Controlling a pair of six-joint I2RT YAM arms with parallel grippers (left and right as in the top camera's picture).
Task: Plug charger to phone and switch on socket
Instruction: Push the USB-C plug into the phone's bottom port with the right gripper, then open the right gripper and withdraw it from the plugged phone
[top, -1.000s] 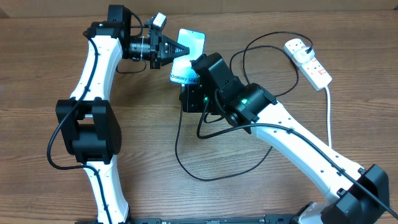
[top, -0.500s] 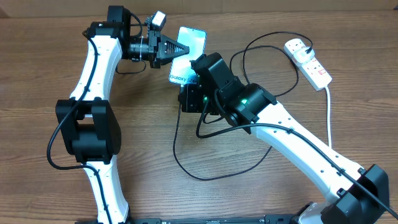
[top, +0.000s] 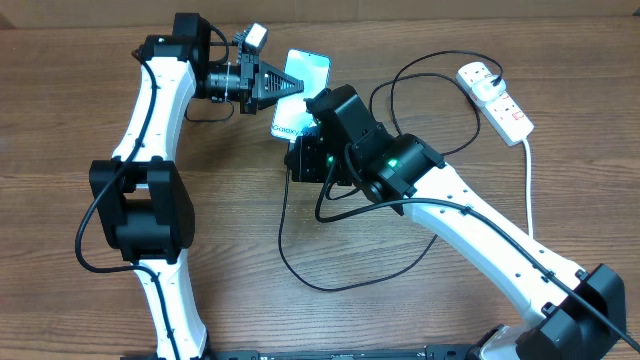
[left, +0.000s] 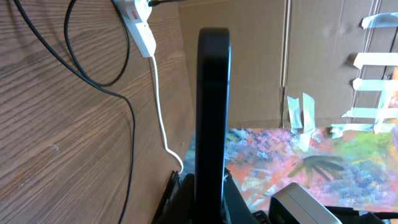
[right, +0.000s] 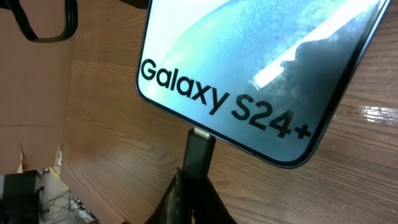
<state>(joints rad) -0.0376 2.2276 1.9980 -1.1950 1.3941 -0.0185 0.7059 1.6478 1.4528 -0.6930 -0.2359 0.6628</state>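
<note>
Where the right gripper (right: 198, 194) pinches down, its jaws are closed narrow on the small black connector (right: 200, 151) of the charger (top: 300, 262). The connector's metal tip meets the bottom edge of the phone (right: 249, 62), just under the "Galaxy S24+" lettering; whether it is fully seated I cannot tell. Behind that gripper the right arm (top: 480, 225) runs in a long diagonal from the near right corner of the table (top: 60, 100), its wrist angled up toward the phone's lower end.

Opposite it, the left gripper (top: 285, 85) is clamped on the phone's long side, so the wrist view sees the handset edge-on. The left arm (top: 150, 110) rises along the left side, bends at its dark elbow, then turns its wrist level, pointing right.

Further out, the black cable loops across the wood below the arms and arcs to the far right, where its plug (top: 494, 73) sits in the white socket (top: 500, 100). A thick white lead (top: 528, 190) trails from the socket toward the near edge.
</note>
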